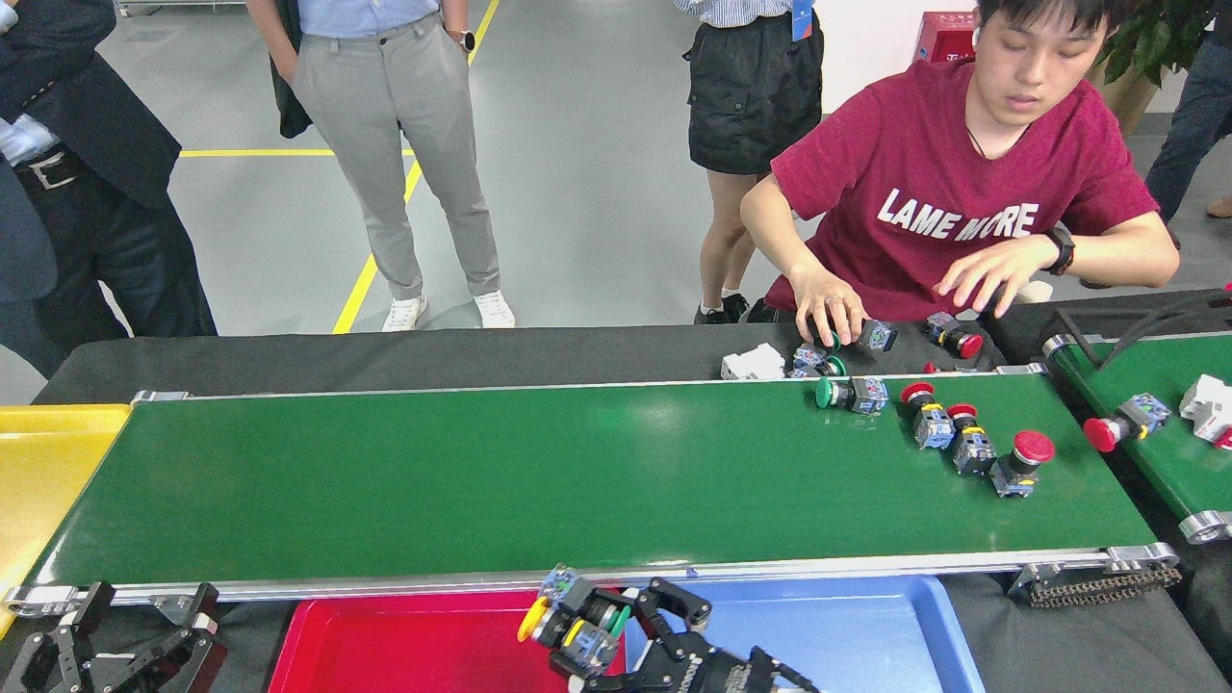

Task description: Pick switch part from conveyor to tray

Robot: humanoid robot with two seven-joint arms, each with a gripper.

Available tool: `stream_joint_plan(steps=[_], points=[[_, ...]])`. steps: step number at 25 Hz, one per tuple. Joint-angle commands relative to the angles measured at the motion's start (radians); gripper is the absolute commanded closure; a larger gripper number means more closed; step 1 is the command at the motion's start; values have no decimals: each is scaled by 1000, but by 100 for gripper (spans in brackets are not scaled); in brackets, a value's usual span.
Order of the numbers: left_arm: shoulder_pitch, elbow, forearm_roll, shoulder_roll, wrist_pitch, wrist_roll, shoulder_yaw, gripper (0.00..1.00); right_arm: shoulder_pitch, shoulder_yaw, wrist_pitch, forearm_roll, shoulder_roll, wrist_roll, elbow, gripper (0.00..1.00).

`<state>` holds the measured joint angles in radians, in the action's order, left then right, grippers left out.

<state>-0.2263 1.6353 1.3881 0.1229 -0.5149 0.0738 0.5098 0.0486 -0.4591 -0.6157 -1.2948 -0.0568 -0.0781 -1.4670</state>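
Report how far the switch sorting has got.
Done: nothing shows in the red tray or the blue tray yet. In hand: the right hand grips a cluster of switch parts, yellow and green caps, above the seam between those trays. Left: four switch parts on the conveyor, one green-capped, three red-capped. The left hand sits idle.

Switch parts (576, 624), yellow- and green-capped, held over red tray (385, 645) beside blue tray (866, 626); conveyor (481, 472) beyond.
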Motion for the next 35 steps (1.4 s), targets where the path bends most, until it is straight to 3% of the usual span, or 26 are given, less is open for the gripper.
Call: stream_joint_plan(steps=[1, 2, 3, 4, 5, 13, 15, 20, 24, 28, 35], points=[[7, 11, -1, 12, -2, 4, 1, 0, 10, 0, 8, -14, -11, 4, 4, 76], [7, 12, -1, 12, -2, 4, -1, 0, 10, -1, 10, -15, -12, 3, 7, 72], [7, 12, -1, 12, -2, 4, -2, 0, 10, -4, 19, -20, -17, 3, 11, 50], [5, 12, -1, 12, -2, 4, -2, 0, 8, -9, 39, -20, -24, 0, 17, 20], [4, 12, 0, 12, -2, 4, -2, 0, 8, -12, 74, -14, -34, -5, 19, 1], [5, 14, 0, 9, -1, 4, -1, 0, 28, 4, 103, -5, -44, -12, 7, 1], [5, 14, 0, 9, 1, 4, 1, 0, 65, 62, 136, 0, -44, -12, -6, 1], [7, 15, 0, 11, 3, 4, 1, 0, 162, 232, 385, 5, -40, -11, -1, 2], [4, 15, 0, 11, 3, 4, 3, 0, 178, 292, 633, 3, -5, -2, -1, 2], [-7, 15, -1, 9, 6, 4, 16, 0, 120, 303, 791, 3, 80, 80, -38, 2], [-15, 18, -1, 6, 9, 4, 19, 0, -193, 304, 768, 5, 190, 104, -299, 2]])
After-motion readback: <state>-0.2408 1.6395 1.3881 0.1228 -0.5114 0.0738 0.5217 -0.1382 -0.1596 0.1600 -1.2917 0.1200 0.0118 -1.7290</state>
